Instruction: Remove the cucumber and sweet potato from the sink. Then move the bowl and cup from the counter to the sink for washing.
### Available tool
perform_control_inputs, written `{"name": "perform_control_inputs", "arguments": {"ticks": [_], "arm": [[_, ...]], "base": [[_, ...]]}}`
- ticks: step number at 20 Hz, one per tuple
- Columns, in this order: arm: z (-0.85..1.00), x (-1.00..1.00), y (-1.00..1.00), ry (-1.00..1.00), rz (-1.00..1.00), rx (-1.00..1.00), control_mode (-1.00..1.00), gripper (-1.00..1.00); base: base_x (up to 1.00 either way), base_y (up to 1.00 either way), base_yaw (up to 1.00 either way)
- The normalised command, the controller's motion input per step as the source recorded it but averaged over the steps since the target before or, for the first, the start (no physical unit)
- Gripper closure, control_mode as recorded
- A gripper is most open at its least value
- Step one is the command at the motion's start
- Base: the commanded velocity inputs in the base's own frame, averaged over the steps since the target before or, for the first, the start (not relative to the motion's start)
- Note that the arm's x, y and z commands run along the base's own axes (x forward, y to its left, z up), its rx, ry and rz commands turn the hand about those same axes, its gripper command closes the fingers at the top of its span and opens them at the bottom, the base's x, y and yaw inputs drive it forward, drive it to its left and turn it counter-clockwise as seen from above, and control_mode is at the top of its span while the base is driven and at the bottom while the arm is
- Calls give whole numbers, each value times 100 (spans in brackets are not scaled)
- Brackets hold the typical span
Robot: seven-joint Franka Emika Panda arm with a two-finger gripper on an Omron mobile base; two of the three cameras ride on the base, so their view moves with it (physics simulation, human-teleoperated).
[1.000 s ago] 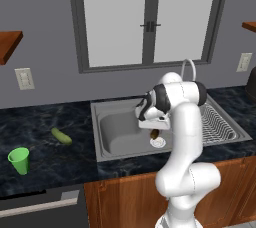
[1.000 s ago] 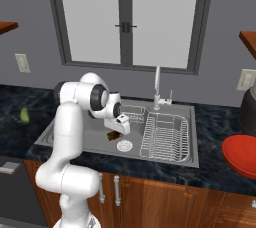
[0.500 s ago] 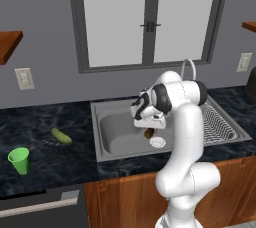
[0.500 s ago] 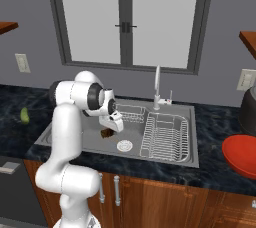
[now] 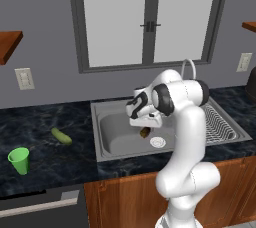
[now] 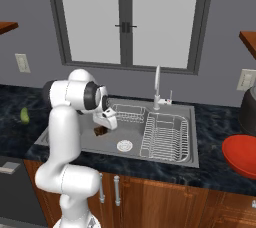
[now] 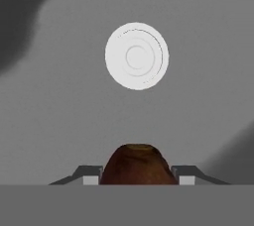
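The pincer (image 7: 136, 175) is closed on the sweet potato (image 7: 137, 164), which is clamped between its two fingertips and held above the sink (image 5: 112, 139) floor, near the round white drain (image 7: 136, 55). In the right base view the sweet potato (image 6: 100, 131) is seen hanging under the hand, left of the wire dish rack (image 6: 167, 137). The cucumber (image 5: 61, 136) is laid on the dark worktop (image 5: 45, 157) left of the sink, with the green cup (image 5: 19, 160) standing upright nearby. The red bowl (image 6: 242, 155) is set on the worktop well right of the sink.
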Motion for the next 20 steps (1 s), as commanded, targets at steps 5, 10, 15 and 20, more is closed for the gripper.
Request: {"name": "perform_control_inputs", "arguments": {"ticks": [5, 10, 15, 20], "arm": [[23, -21, 23, 0, 0, 0, -100, 100], [29, -17, 23, 0, 0, 0, -100, 100], [29, -12, 23, 6, 0, 0, -100, 100], [26, -17, 27, 0, 0, 0, -100, 100]], "base": [[0, 0, 0], [0, 0, 0], [0, 0, 0], [0, 0, 0]]}}
